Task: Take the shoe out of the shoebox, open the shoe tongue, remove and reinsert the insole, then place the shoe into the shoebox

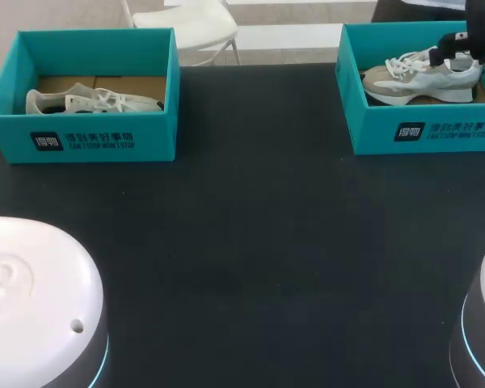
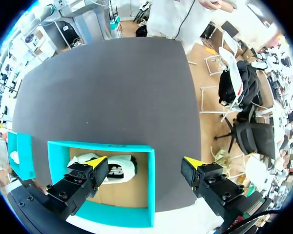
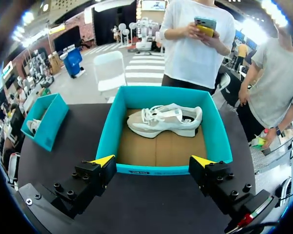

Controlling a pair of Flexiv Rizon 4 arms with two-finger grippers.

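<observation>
Two teal shoeboxes stand at the table's far side. The left shoebox [image 1: 105, 141] holds a white shoe [image 1: 93, 101]. The right shoebox [image 1: 424, 129] holds a beige and white shoe [image 1: 420, 77]. My left gripper [image 2: 146, 163] hangs open over the left shoebox [image 2: 149, 180], one finger above the white shoe [image 2: 115, 168]. My right gripper [image 3: 154, 161] stands open at the near wall of the right shoebox [image 3: 163, 169], with the beige shoe [image 3: 166, 119] lying ahead by the far wall. In the head view my right arm [image 1: 478, 36] comes in over that box's far corner.
The dark tabletop [image 1: 250, 242] stretches between the boxes and the two white arm bases [image 1: 32, 299] at the near edge. From the right wrist, the left shoebox [image 3: 44, 119] shows off to the side.
</observation>
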